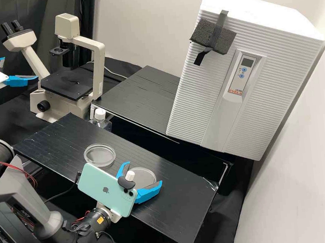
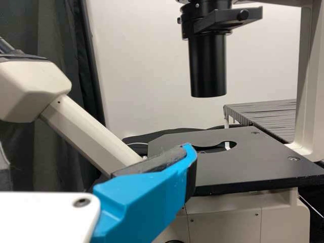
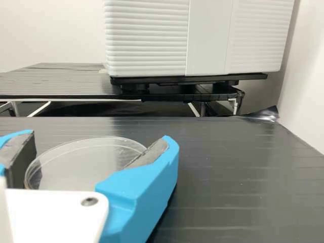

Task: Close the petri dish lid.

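In the high view my right gripper (image 1: 141,178) is low over the black bench, shut on the clear round petri dish lid (image 1: 144,176), its fingers at opposite sides of the rim. The right wrist view shows the lid (image 3: 83,164) flat between the pads of my right gripper (image 3: 93,157); whether it touches the bench I cannot tell. A clear open petri dish (image 1: 99,156) lies on the bench beside the lid, apart from it. My left gripper (image 1: 19,67) stands open and empty by the microscope; one finger of my left gripper (image 2: 147,202) shows in its wrist view.
A microscope (image 1: 69,85) stands behind the bench (image 1: 183,212), near the left arm. A capped bottle (image 1: 100,118) is at the bench's back edge, close to the dish. Beyond a dark gap, a white ribbed unit (image 1: 223,72) sits on another black table (image 1: 137,101).
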`<state>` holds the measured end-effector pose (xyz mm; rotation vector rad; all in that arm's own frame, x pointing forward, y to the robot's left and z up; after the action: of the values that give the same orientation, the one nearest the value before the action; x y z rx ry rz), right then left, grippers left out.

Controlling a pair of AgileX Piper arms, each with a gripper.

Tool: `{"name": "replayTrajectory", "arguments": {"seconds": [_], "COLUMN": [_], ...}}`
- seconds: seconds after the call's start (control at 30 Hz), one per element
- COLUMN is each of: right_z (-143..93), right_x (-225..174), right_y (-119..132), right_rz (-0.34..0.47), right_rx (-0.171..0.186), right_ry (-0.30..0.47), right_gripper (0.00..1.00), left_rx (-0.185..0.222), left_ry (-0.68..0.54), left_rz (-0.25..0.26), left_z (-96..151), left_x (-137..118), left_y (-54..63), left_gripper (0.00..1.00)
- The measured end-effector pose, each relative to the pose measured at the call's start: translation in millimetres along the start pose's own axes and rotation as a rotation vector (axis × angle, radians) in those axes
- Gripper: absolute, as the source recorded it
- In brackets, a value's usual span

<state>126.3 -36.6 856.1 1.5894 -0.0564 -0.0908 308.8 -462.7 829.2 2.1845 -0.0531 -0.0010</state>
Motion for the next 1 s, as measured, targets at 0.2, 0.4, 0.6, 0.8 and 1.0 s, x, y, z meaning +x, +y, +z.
{"name": "replayTrajectory", "arguments": {"seconds": [0.2, 0.4, 0.6, 0.8, 1.0], "right_z": [-13.0, -39.2, -70.4, -89.0, -102.6], "right_x": [-3.3, -0.2, -6.3, -11.0, -13.6], "right_y": [1.9, -2.6, -5.9, -14.5, -36.2], "right_rz": [0.026, 0.056, 0.141, 0.148, 0.041], "right_rx": [-0.042, -0.108, -0.026, 0.039, 0.050], "right_ry": [0.027, 0.088, 0.189, 0.263, 0.289], "right_gripper": [0.00, 0.00, 0.00, 0.00, 0.00], "left_rx": [0.000, 0.000, 0.000, 0.000, 0.000], "left_ry": [0.000, 0.000, 0.000, 0.000, 0.000], "left_rz": [0.000, 0.000, 0.000, 0.000, 0.000], "left_z": [0.0, 0.0, 0.0, 0.0, 0.0], "left_x": [0.0, 0.0, 0.0, 0.0, 0.0], "left_y": [0.0, 0.0, 0.0, 0.0, 0.0], "left_gripper": [1.00, 1.00, 1.00, 1.00, 1.00]}}
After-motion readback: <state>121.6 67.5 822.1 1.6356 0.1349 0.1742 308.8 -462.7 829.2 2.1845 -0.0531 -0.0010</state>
